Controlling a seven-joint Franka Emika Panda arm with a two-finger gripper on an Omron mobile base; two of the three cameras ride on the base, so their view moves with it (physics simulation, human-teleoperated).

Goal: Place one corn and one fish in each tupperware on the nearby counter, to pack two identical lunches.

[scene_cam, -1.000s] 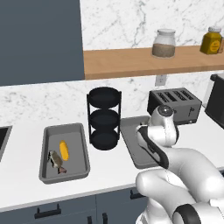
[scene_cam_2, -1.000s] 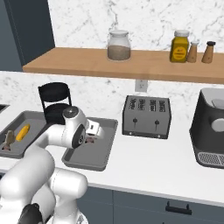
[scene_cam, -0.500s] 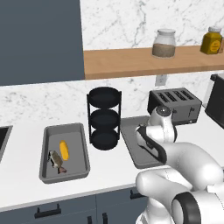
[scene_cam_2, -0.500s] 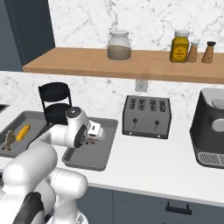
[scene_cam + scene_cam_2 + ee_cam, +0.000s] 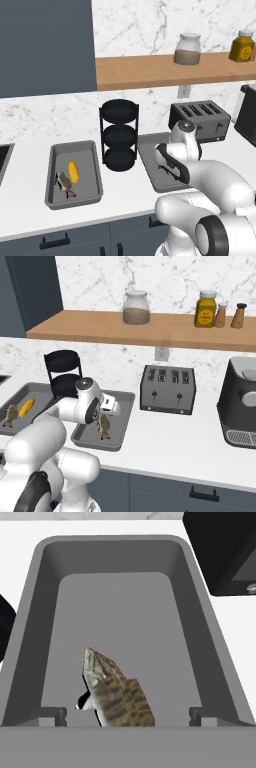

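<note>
My gripper (image 5: 127, 716) hangs just above the right tupperware (image 5: 125, 607), its fingertips (image 5: 50, 715) spread wide and open. Between them a brown-grey fish (image 5: 117, 694) lies loose over the tray floor, touching neither finger. In the right base view the same fish (image 5: 104, 425) sits in the right tupperware (image 5: 125, 401) under the gripper (image 5: 102, 416). The left tupperware (image 5: 51, 175) holds one corn (image 5: 73, 171) and a second fish (image 5: 65, 184), with the same corn (image 5: 26, 407) and fish (image 5: 11, 413) in the right base view. Both trays rest on the white counter (image 5: 25, 125).
A black three-tier round rack (image 5: 119, 135) stands between the two trays. A dark toaster (image 5: 167, 388) sits right of the right tray and a coffee machine (image 5: 242, 401) further right. Jars stand on the wooden shelf (image 5: 150, 323) above.
The jaws have sprung wide apart and let go of the fish, which now lies in the right tray. The arm has barely moved.
</note>
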